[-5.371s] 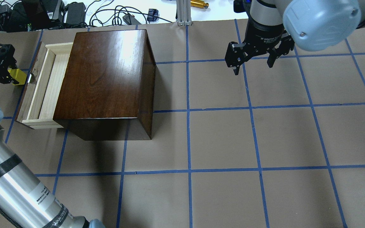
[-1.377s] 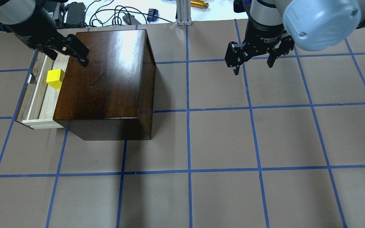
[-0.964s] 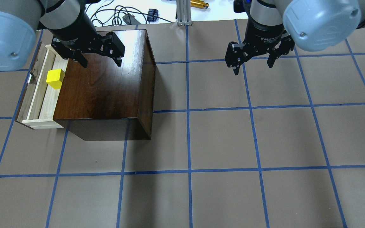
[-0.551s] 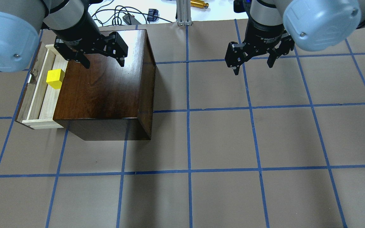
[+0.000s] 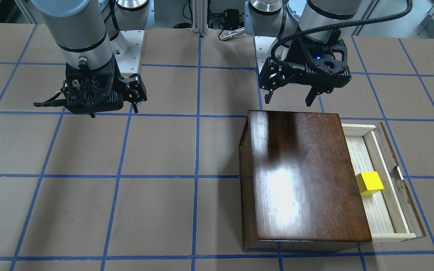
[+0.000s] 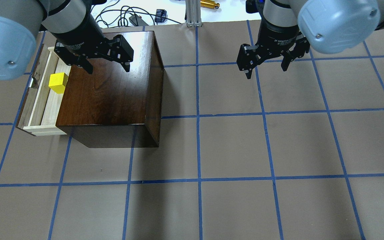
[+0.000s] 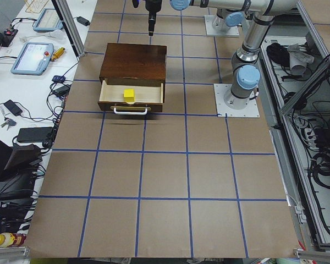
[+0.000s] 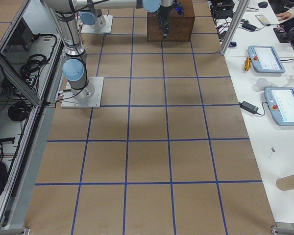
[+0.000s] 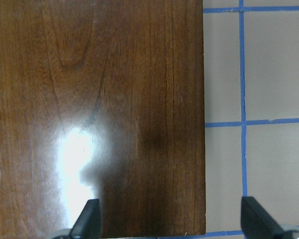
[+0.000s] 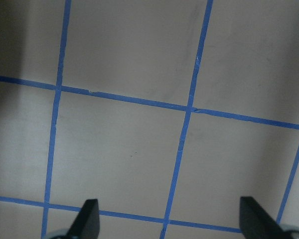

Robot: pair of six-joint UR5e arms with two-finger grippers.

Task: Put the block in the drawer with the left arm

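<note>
The yellow block (image 6: pixel 58 83) lies free in the open drawer (image 6: pixel 47 110), near the box's front edge; it also shows in the front view (image 5: pixel 369 183) and the left view (image 7: pixel 128 94). The drawer sticks out of the dark-brown wooden box (image 6: pixel 108 83). My left gripper (image 6: pixel 108 70) is open and empty, raised over the far part of the box's top, apart from the block. In the left wrist view its fingertips (image 9: pixel 87 221) frame the glossy box top (image 9: pixel 99 99). My right gripper (image 6: pixel 266 72) is open and empty over bare table.
The table is brown paper with a blue tape grid (image 6: pixel 198 116). Cables and small devices (image 6: pixel 128 13) lie past the far edge. The box (image 5: pixel 300 177) stands tall on the robot's left side. A white table with tablets (image 8: pixel 267 58) runs along the far side.
My left gripper held the block beside the drawer front; now the block lies in the drawer and the open gripper has moved over the box top. In the last second it barely shifted.
</note>
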